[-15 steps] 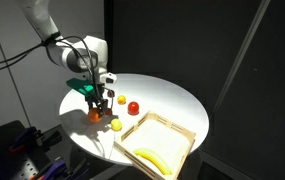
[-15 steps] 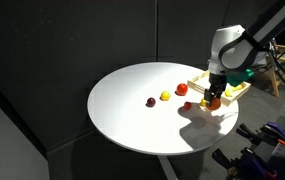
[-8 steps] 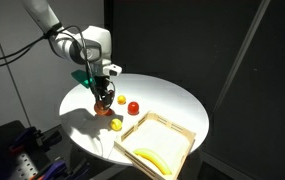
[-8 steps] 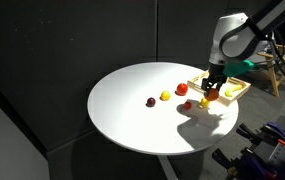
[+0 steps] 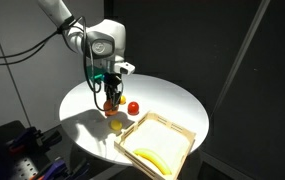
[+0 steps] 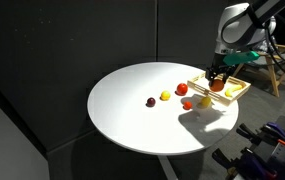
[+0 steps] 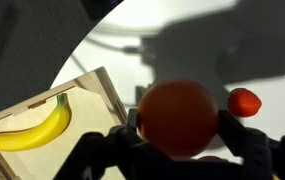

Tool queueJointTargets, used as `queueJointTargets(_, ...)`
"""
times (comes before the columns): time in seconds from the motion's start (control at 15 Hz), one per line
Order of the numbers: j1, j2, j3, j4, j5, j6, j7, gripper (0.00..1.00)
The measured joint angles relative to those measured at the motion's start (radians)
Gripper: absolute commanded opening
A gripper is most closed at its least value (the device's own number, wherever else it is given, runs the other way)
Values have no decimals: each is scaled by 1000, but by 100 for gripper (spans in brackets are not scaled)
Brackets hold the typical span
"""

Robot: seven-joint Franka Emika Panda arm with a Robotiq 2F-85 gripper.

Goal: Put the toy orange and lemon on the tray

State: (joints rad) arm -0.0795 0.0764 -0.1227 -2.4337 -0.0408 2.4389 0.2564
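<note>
My gripper [image 5: 111, 96] is shut on the toy orange [image 7: 179, 112] and holds it above the white table, near the corner of the tray [image 5: 172, 131]. In the wrist view the orange fills the space between the fingers [image 7: 179, 135]. The other exterior view shows the gripper [image 6: 218, 82] with the orange [image 6: 218, 86] over the tray's near edge [image 6: 199, 84]. The lemon [image 5: 115, 124] lies on the table just below the gripper; it also shows in an exterior view [image 6: 204, 102]. The tray [image 7: 90, 84] holds a banana [image 7: 27, 128].
A red toy fruit [image 5: 133, 107] lies on the round white table [image 5: 177, 102] beside the gripper and shows in the wrist view [image 7: 244, 101]. Two more small fruits [image 6: 165, 96] [image 6: 150, 101] lie toward the table's middle. The banana [image 5: 152, 160] lies in the tray's near part.
The gripper has lifted the orange off the table and carried it up and toward the tray. The lemon, the red fruit and the tray have not moved.
</note>
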Motion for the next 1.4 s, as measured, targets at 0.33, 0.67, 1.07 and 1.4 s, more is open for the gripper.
queueJointTargets(0.33, -33, 38, -20, 74, 42, -50, 0, 54)
queueJointTargets(0.67, -56, 129, -36, 165, 76, -50, 0, 54)
queueJointTargets(1.07, -78, 232, -59, 279, 114, -50, 7, 54)
queueJointTargets(1.4, -95, 275, -78, 342, 149, -50, 31, 54)
